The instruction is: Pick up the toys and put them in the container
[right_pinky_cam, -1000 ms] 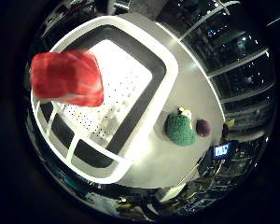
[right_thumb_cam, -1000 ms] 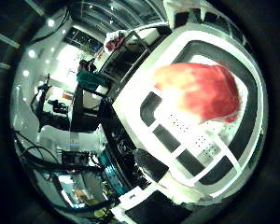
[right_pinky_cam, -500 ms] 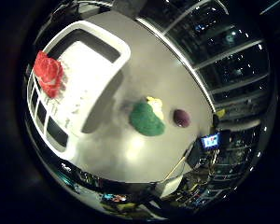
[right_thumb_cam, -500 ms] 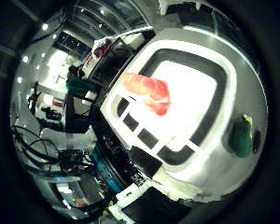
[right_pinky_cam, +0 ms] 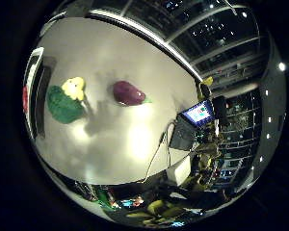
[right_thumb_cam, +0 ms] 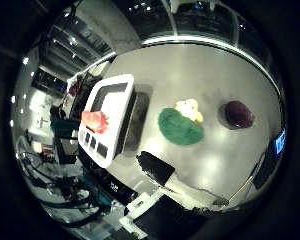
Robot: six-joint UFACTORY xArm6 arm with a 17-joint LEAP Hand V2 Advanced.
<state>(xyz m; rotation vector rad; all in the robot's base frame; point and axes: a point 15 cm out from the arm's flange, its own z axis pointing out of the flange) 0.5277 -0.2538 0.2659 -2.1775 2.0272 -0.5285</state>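
Note:
A red toy (right_thumb_cam: 94, 120) lies inside the white container (right_thumb_cam: 121, 85) on the grey table. Beside the container, out on the table, a green and yellow plush toy (right_thumb_cam: 180, 126) lies flat. A dark purple eggplant toy (right_pinky_cam: 127, 93) rests a little further from the container. My right hand (right_thumb_cam: 155, 169) shows only as a black and white part reaching in from the view's edge. It holds nothing, and no fingers cross in front of the palm. All three toys look small, so the palm is well above the table.
The grey table (right_pinky_cam: 135, 139) ends in a curved edge with dark shelving behind it. Beyond the table's edge stand a lit screen (right_pinky_cam: 198, 113) and other equipment.
The red toy, close to the palm a second ago, now lies small in the container. The camera has pulled away from the container, bringing the green and purple toys towards mid view.

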